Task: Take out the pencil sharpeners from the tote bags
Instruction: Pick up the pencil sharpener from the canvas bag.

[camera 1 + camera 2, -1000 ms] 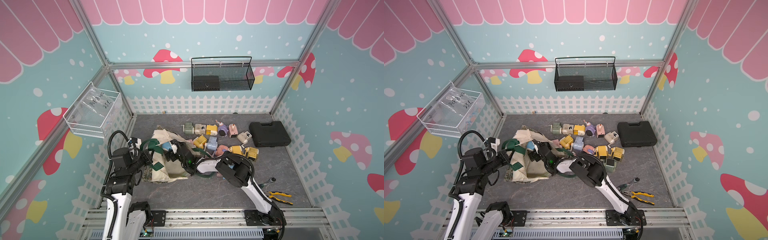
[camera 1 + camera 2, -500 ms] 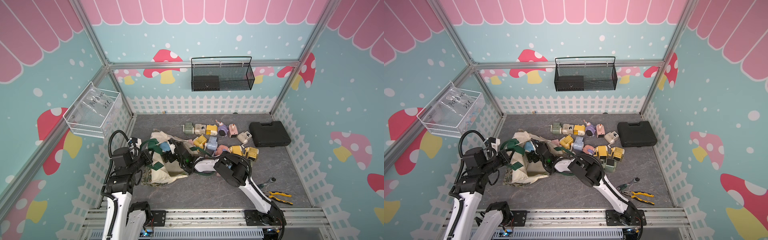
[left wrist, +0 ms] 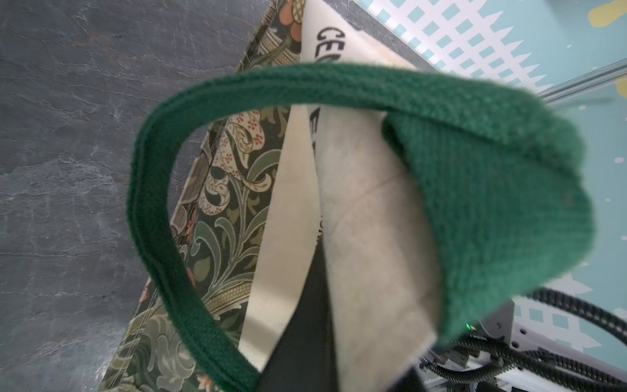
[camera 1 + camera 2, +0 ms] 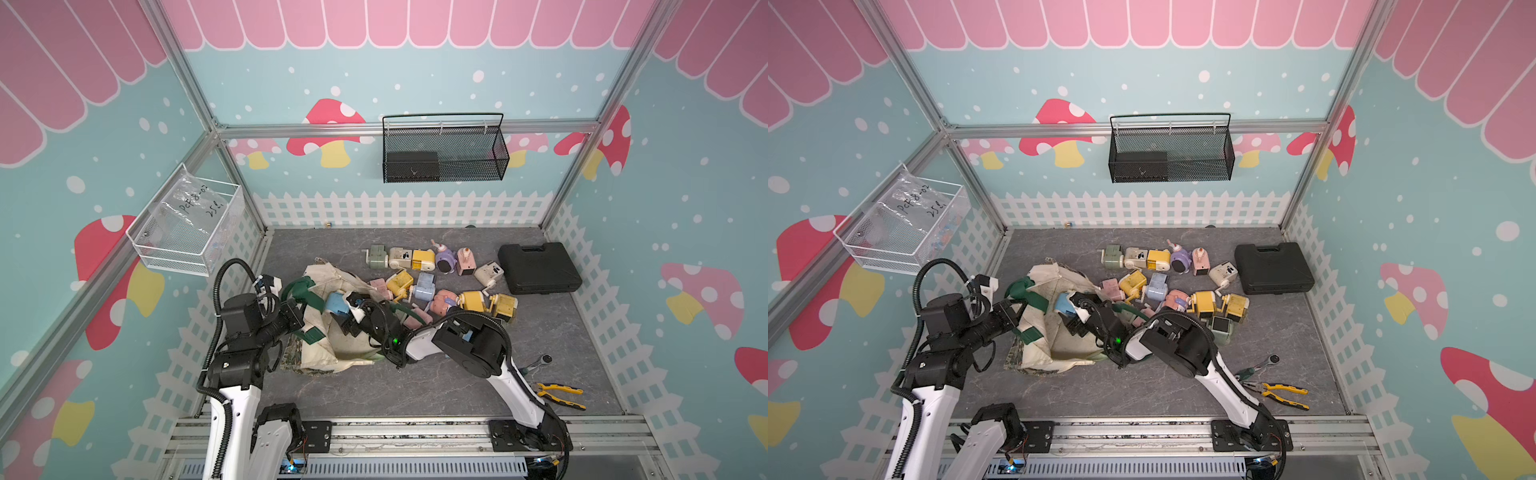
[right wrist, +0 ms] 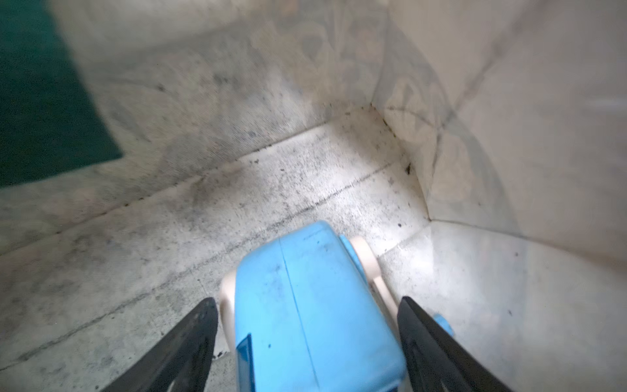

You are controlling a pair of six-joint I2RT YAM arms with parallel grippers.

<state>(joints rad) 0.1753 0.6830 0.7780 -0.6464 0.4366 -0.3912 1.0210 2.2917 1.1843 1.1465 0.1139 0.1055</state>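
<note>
The cream tote bag [image 4: 328,349] with green straps lies open on its side, left of centre, in both top views. My left gripper [image 4: 298,318] is shut on the tote bag's rim by a green strap [image 3: 152,203]; a dark finger [image 3: 305,339] shows between canvas folds. My right gripper [image 5: 305,300] reaches inside the tote bag. Its jaws are open and straddle a blue pencil sharpener [image 5: 312,305], with narrow gaps at both fingers. That blue sharpener [image 4: 334,303] shows at the bag's mouth. Several pencil sharpeners [image 4: 424,286] lie on the table to the right of the bag.
A black case [image 4: 538,268] lies at the back right. Yellow-handled pliers [image 4: 559,392] and a ratchet wrench [image 4: 540,360] lie at the front right. A black mesh basket [image 4: 444,153] hangs on the back wall, a white wire basket [image 4: 187,228] on the left wall.
My right gripper has shifted toward the front, inside the bag, and its jaws have narrowed around the blue sharpener. The left gripper has kept its hold on the bag.
</note>
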